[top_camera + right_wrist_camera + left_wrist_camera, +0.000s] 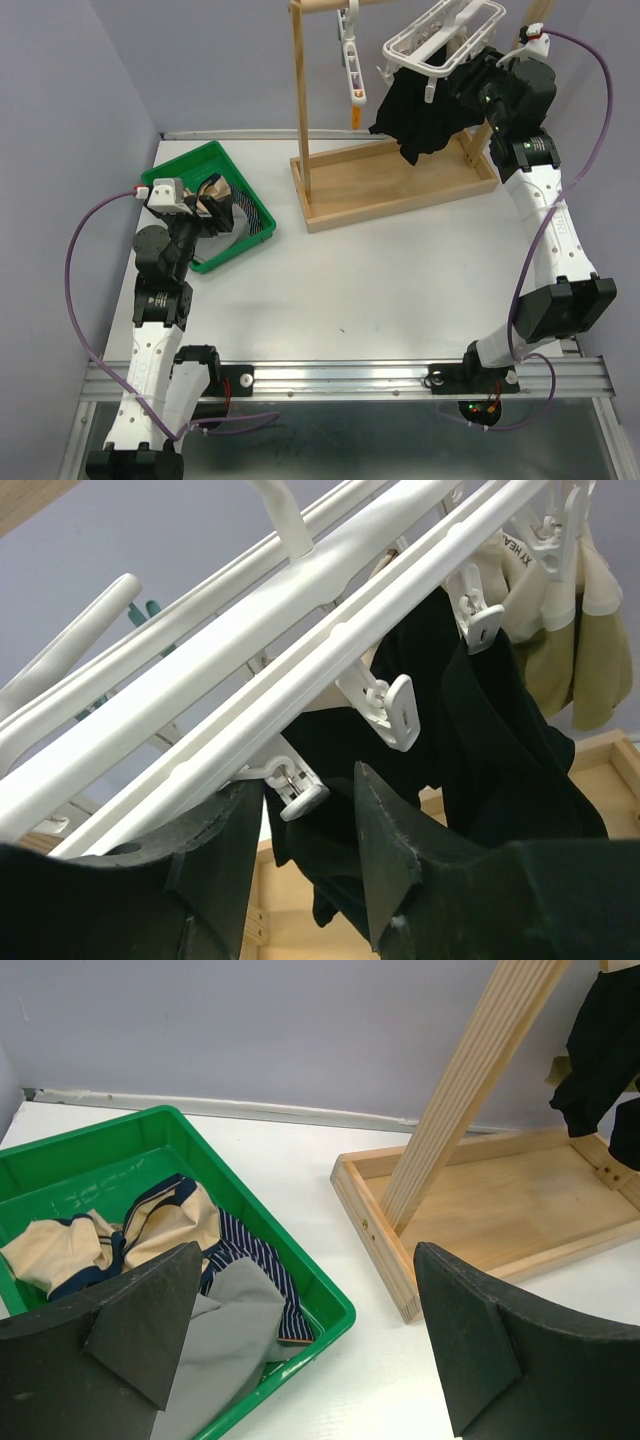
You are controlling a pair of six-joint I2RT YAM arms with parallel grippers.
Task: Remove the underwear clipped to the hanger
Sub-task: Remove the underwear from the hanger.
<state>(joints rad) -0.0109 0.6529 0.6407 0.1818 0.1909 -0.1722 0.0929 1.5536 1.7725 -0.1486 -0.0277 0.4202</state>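
A white clip hanger hangs from the wooden stand with black underwear clipped under it. My right gripper is raised at the hanger's right side. In the right wrist view its fingers stand partly open on either side of a white clip and the black underwear hanging from it; a thin gap shows beside the left finger. Tan underwear is clipped further along. My left gripper hovers open and empty over the green bin, which holds tan, navy striped and grey underwear.
The wooden stand's tray base sits at the back centre, its upright post to the right of the bin. Another white hanger with an orange piece hangs on the stand's left. The table's back wall is close behind.
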